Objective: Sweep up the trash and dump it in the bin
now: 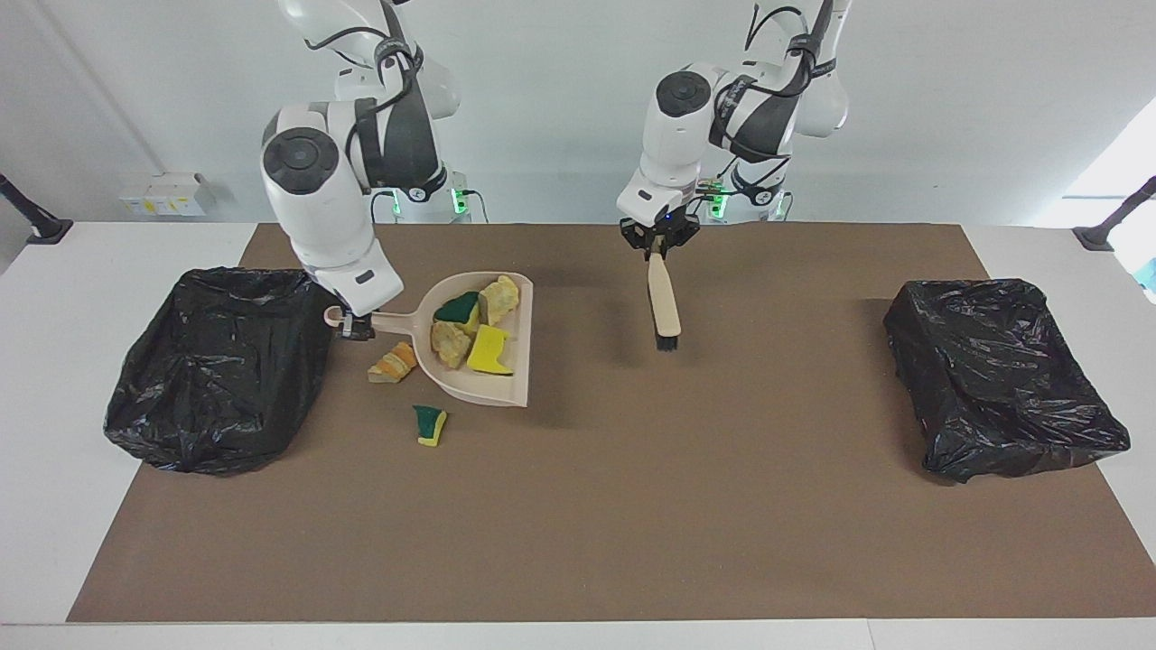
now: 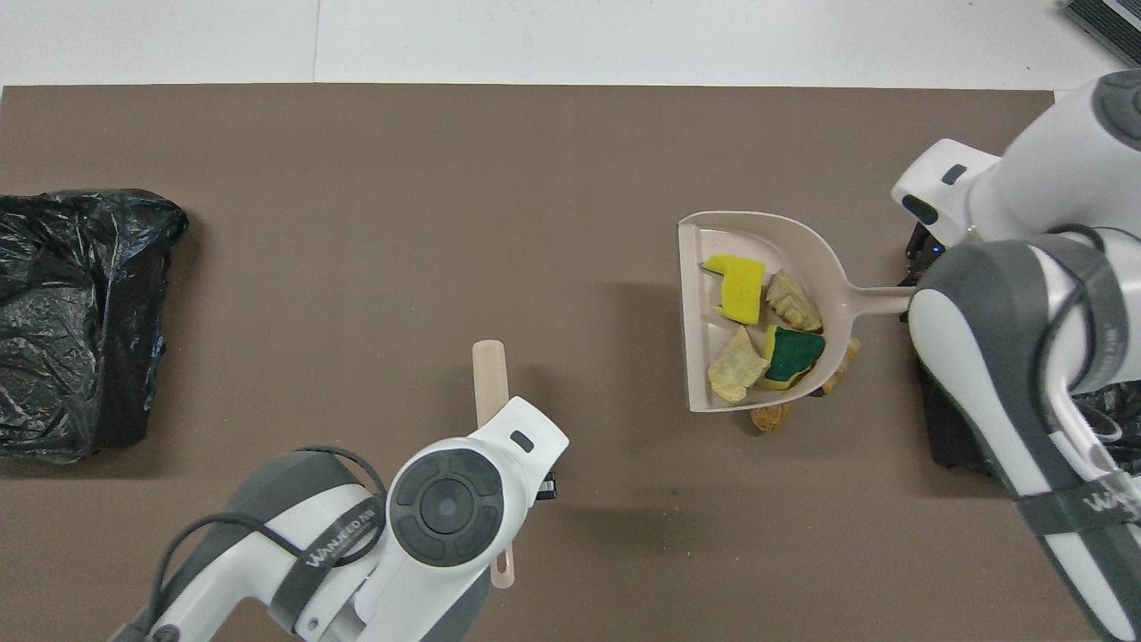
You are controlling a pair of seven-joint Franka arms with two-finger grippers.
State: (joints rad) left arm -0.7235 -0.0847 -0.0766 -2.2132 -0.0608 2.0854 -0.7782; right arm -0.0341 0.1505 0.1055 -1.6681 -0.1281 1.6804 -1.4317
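Observation:
My right gripper (image 1: 350, 327) is shut on the handle of the beige dustpan (image 1: 479, 395), holding it high above the mat beside the black bin (image 1: 217, 361) at the right arm's end. The pan (image 2: 838, 283) carries several trash scraps: a yellow one (image 2: 738, 287), a green one (image 2: 789, 355) and two tan ones. An orange-brown scrap (image 1: 393, 364) and a green-and-yellow scrap (image 1: 430, 424) lie on the mat by the pan. My left gripper (image 1: 657, 250) is shut on the beige brush (image 1: 666, 307), which hangs bristles down over the mat's middle.
A second black-bagged bin (image 1: 993, 375) stands at the left arm's end of the table; it also shows in the overhead view (image 2: 80, 312). The brown mat (image 1: 632, 506) covers the table between the bins. The right arm hides most of its bin from above.

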